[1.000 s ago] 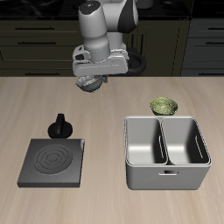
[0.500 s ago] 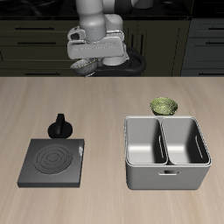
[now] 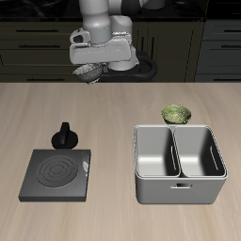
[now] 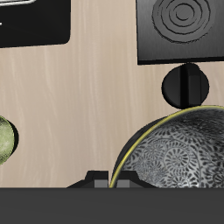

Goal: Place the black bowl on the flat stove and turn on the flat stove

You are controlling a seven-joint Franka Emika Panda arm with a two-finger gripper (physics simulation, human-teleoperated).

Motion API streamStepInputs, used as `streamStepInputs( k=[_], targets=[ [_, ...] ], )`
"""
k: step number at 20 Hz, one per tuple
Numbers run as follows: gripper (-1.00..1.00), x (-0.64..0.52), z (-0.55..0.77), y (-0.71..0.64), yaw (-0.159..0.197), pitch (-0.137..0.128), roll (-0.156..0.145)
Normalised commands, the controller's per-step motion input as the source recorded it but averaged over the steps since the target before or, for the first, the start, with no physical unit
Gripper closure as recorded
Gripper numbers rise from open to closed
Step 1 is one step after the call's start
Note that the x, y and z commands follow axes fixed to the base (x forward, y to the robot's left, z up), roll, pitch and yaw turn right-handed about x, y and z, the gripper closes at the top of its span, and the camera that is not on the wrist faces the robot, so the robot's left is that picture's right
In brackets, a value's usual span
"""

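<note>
Wrist view only: the black bowl point(image 4: 175, 157) filled much of the frame, its grey speckled inside glossy and patterned, a thin yellowish line along its rim; it sat tight against the gripper body.
Exterior view only: the gripper point(image 3: 91, 72) hung high at the upper centre of the frame, over the table's back edge, the bowl point(image 3: 90, 71) showing as a small rounded shape under it.
Jaws: clamped on the bowl's rim (the fingertips themselves were hidden).
Flat stove point(image 3: 56, 175): a flat black square plate at the lower left of the exterior frame, pale concentric rings on top, well apart from the bowl; also seen in the wrist view point(image 4: 179, 31).
Knob point(image 3: 64, 136): small, round, black, just behind the plate.
Change: since half a second before, the arm had barely shifted, a little toward frame left.
Grey metal tray point(image 3: 179, 187): two compartments, lower right.
Green-yellow patterned bowl point(image 3: 176, 115): behind the tray.
</note>
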Motion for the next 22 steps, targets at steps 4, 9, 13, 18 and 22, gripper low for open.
streamStepInputs(
  k=[4, 9, 13, 18, 22],
  targets=[
    [1.00, 0.25, 0.13, -0.14, 0.022, -0.022, -0.013],
    [1.00, 0.31, 0.07, -0.13, 0.011, -0.005, -0.005],
    [1.00, 0.32, 0.02, -0.06, 0.030, -0.012, 0.015],
    [1.00, 0.36, 0.01, -0.20, -0.015, 0.025, -0.036],
    [1.00, 0.44, 0.07, -0.31, -0.003, -0.005, -0.037]
  ],
)
